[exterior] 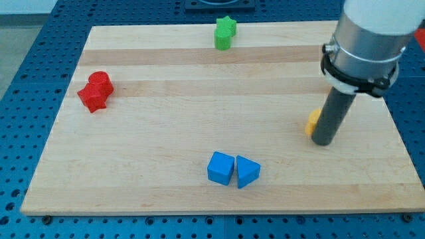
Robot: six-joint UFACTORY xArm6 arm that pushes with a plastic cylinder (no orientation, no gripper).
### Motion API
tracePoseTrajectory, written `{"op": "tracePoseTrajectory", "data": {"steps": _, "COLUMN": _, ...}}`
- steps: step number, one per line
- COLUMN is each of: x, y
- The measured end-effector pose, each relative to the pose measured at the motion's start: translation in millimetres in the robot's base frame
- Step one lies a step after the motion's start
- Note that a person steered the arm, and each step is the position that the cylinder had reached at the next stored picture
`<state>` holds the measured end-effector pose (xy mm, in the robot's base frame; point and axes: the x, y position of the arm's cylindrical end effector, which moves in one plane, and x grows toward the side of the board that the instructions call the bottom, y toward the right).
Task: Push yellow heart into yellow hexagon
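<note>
One yellow block, shape unclear, is touched by my tip near the wooden board's right edge.

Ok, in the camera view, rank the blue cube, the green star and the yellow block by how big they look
1. blue cube, largest, though nearest the view's bottom
2. green star
3. yellow block, smallest showing, but my tip hides most of it, so its real size is unsure

Bright, even light; soft shadows.
</note>
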<state>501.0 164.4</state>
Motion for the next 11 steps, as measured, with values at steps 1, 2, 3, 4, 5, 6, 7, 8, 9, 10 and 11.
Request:
{"op": "tracePoseTrajectory", "data": {"steps": 1, "x": -20.3, "y": -4.2}}
{"op": "tracePoseTrajectory", "data": {"steps": 2, "x": -36.6, "y": -12.4}}
{"op": "tracePoseTrajectory", "data": {"steps": 3, "x": -38.2, "y": -32.2}}
{"op": "tracePoseTrajectory", "data": {"steps": 4, "x": -39.8, "y": -48.4}}
{"op": "tracePoseTrajectory", "data": {"steps": 5, "x": -52.1, "y": -30.0}}
{"op": "tracePoseTrajectory", "data": {"steps": 6, "x": -68.4, "y": -21.0}}
{"op": "tracePoseTrajectory", "data": {"steps": 7, "x": -82.8, "y": -10.5}}
{"op": "tracePoseTrajectory", "data": {"steps": 8, "x": -93.9, "y": 2.5}}
{"op": "tracePoseTrajectory", "data": {"steps": 9, "x": -96.9, "y": 11.3}}
{"op": "tracePoseTrajectory", "data": {"steps": 10, "x": -96.8, "y": -12.5}}
{"op": "tracePoseTrajectory", "data": {"steps": 11, "x": -109.7, "y": -48.2}}
